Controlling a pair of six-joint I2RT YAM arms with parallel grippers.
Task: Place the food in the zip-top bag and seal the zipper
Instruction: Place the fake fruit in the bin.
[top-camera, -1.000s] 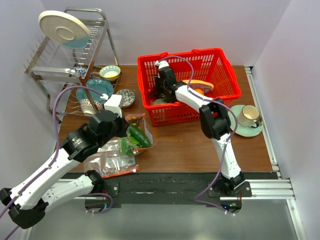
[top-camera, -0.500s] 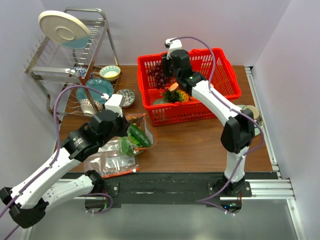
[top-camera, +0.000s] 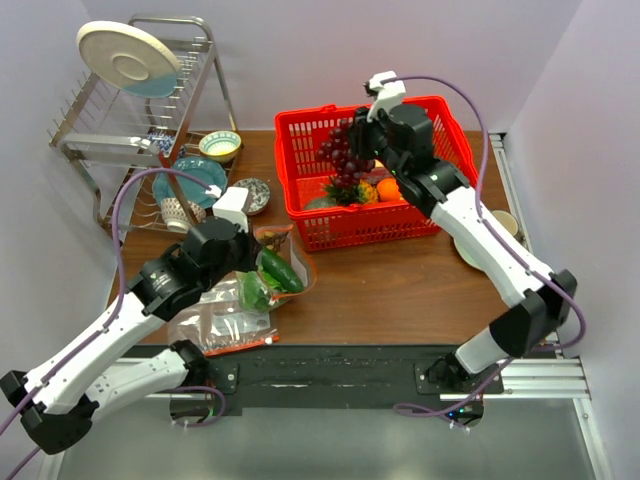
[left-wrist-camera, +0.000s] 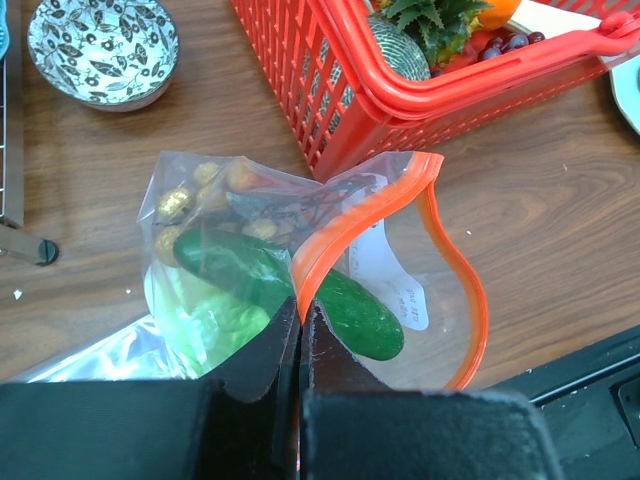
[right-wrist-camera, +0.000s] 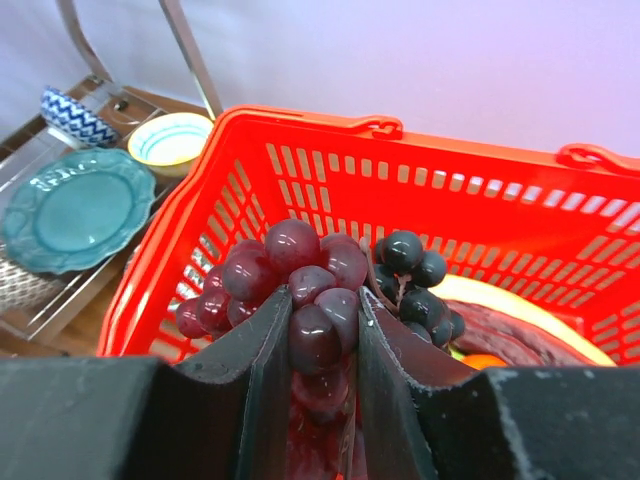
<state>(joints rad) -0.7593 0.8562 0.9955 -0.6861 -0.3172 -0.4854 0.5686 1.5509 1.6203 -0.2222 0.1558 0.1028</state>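
The zip-top bag (left-wrist-camera: 405, 255) stands open on the table beside the red basket. Inside it lie a dark green cucumber (left-wrist-camera: 350, 312), pale-green cabbage (left-wrist-camera: 200, 312) and small brown nuts (left-wrist-camera: 176, 202). My left gripper (left-wrist-camera: 300, 306) is shut on the bag's orange zipper (left-wrist-camera: 456, 270) at the near rim, holding the mouth open. In the top view the bag (top-camera: 272, 272) sits just right of that gripper. My right gripper (right-wrist-camera: 322, 300) is shut on a bunch of purple grapes (right-wrist-camera: 300, 255) and holds it in the air over the basket's back left part (top-camera: 343, 155).
The red basket (top-camera: 440, 205) holds a pineapple (top-camera: 350, 190) and an orange (top-camera: 388, 188). A second clear bag (top-camera: 215, 325) lies flat near the front edge. A dish rack (top-camera: 130, 130) with plates and bowls stands at the back left, a patterned bowl (left-wrist-camera: 100, 45) next to it.
My right arm has risen out of the basket and swung right, lifting the grapes with its jaws closing on them. The left gripper still holds the bag rim in place.
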